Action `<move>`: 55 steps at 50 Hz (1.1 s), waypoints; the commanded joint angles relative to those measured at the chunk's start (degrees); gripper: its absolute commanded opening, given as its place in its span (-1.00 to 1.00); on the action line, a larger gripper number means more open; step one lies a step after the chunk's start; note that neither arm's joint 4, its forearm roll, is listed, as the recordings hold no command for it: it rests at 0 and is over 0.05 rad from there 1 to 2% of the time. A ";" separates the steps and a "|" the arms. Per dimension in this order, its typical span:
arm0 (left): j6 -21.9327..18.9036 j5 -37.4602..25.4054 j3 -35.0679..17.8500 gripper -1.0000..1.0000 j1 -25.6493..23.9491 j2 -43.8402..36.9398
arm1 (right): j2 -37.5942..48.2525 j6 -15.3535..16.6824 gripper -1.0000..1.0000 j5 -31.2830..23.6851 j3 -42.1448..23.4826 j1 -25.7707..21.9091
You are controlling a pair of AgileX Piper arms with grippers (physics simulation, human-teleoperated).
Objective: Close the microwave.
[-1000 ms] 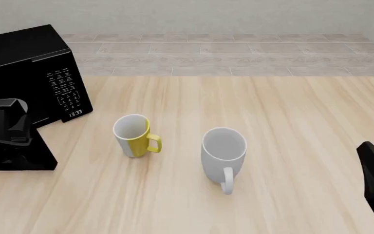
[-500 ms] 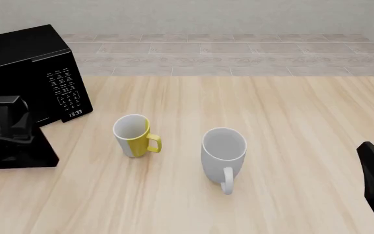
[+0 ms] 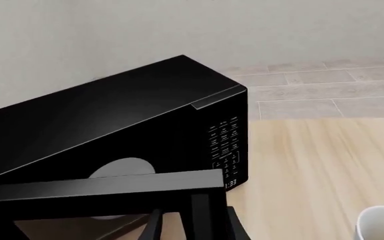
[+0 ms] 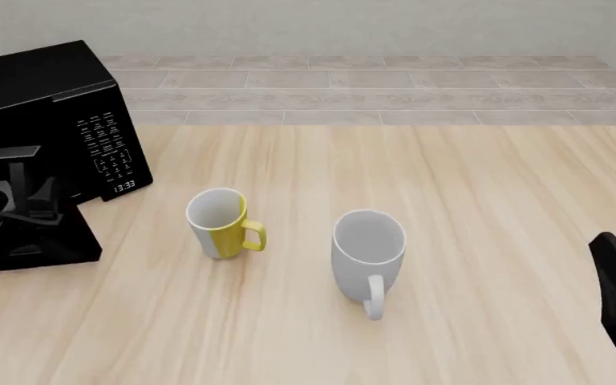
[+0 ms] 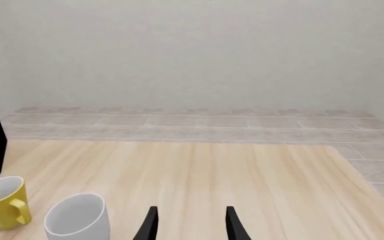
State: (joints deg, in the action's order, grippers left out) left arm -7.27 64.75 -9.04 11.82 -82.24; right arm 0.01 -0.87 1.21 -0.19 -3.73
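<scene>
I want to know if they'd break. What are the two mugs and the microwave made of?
The yellow mug and white mug look like smooth glazed ceramic, with thick rims and a soft sheen. The microwave looks like glossy black metal or plastic; its top is an even black. Only a guess from a render.

I count one microwave [image 4: 41,120] on the worktop [image 4: 480,200], over at the far left, glossy black, and I read one keypad panel [image 4: 107,144] and one small digital clock [image 4: 124,186] on its face. One door [image 4: 46,241] hangs out from it, and through the left wrist view I pick out one pale round turntable [image 3: 122,168] inside. Mugs: two. One is yellow and white [image 4: 222,223], one is plain white [image 4: 370,250], each with a single handle. Arms: two, so two claws; I see the left claw [image 4: 19,204] by the door and the right claw [image 5: 188,222] with its two fingers showing.
</scene>
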 commanded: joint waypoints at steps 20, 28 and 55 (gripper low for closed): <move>-0.52 -0.91 -4.46 1.00 1.47 -6.02 | 0.00 -0.05 1.00 0.18 0.03 0.37; -0.59 -0.73 -5.03 1.00 1.67 -6.89 | 0.00 -0.01 1.00 0.23 0.06 0.21; -1.31 -0.51 -7.13 1.00 2.73 -9.83 | 0.00 0.22 1.00 -0.10 0.02 0.14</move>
State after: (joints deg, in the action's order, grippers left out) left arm -7.83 65.18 -13.85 12.66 -87.21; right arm 0.01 -0.74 1.21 -0.12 -3.56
